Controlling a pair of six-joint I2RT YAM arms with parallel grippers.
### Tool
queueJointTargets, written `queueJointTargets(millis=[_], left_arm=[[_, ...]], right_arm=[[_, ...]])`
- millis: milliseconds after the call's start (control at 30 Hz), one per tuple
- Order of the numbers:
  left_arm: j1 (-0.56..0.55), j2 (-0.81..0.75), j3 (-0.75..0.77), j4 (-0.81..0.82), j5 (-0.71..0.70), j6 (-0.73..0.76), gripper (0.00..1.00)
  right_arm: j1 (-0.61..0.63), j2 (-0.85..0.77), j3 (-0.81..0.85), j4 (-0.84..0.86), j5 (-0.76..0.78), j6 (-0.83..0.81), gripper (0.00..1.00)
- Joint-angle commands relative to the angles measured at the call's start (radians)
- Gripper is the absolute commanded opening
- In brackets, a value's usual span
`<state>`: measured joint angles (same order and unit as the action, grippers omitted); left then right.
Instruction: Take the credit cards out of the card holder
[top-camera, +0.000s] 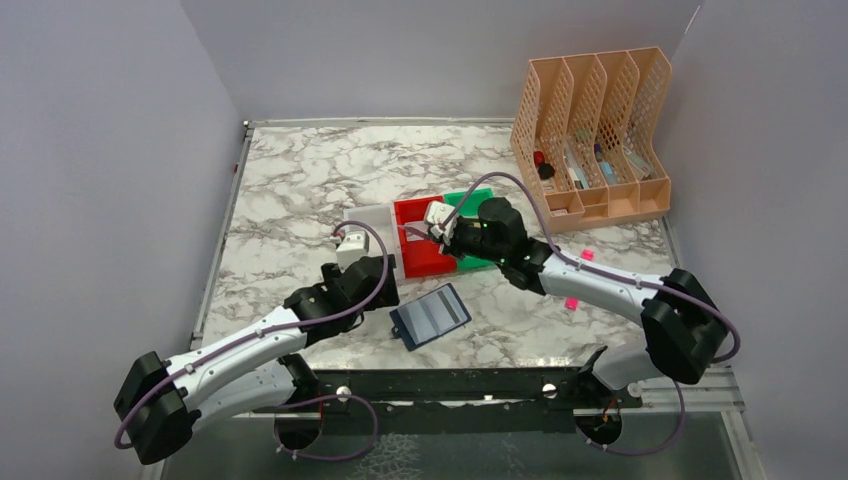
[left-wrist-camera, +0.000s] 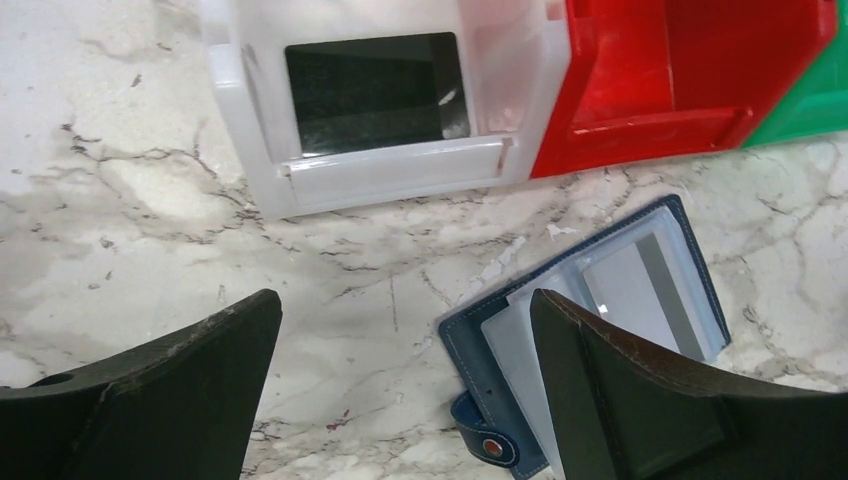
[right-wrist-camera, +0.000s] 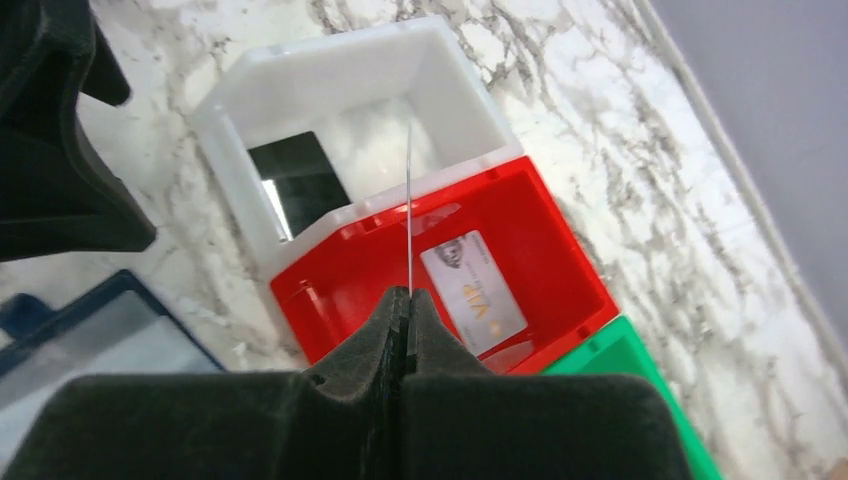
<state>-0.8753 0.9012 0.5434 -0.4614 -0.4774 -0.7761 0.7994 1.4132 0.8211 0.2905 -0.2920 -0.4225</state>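
Toward the middle of the near edge of the marble surface (top-camera: 300, 180), the card holder (top-camera: 430, 315) lies open and flat. A silvery-grey card (left-wrist-camera: 640, 290) shows through its clear sleeve. Farther in, about the middle of the surface, three bins stand in a row, side against side: a white bin (top-camera: 362, 218), a red bin (top-camera: 420, 260) and, nearest the right edge, a green bin (top-camera: 475, 200). A black card (left-wrist-camera: 370, 92) lies flat in the white bin, and a pale card printed VIP (right-wrist-camera: 475, 290) lies in the red one. The right jaws are pressed together on a thin card (right-wrist-camera: 409, 220), seen edge-on as a fine line above the red bin. The left jaws are spread wide with nothing between them, hovering over bare marble between the white bin and the card holder. A peach file rack (top-camera: 600, 130) stands at the far right corner.
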Motion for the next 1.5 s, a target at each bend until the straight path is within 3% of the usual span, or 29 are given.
queueJointTargets(millis=[0,300,667,1033,1467], left_arm=[[0.022,0.019,0.036,-0.084,-0.092,-0.073,0.99],[0.102,-0.006,0.030,-0.143,-0.127,-0.125,0.99],[0.121,-0.071,-0.003,-0.144,-0.112,-0.110,0.99],[0.124,-0.075,0.005,-0.143,-0.104,-0.087,0.99],[0.124,-0.141,-0.004,-0.143,-0.089,-0.077,0.99]], right_arm=[[0.003,0.070,0.089,-0.045,0.023,-0.271,0.01],[0.012,0.201,0.177,-0.111,0.075,-0.427,0.01],[0.026,0.277,0.212,-0.111,0.283,-0.531,0.01],[0.057,0.411,0.290,-0.135,0.439,-0.561,0.01],[0.087,0.518,0.351,-0.106,0.496,-0.576,0.01]])
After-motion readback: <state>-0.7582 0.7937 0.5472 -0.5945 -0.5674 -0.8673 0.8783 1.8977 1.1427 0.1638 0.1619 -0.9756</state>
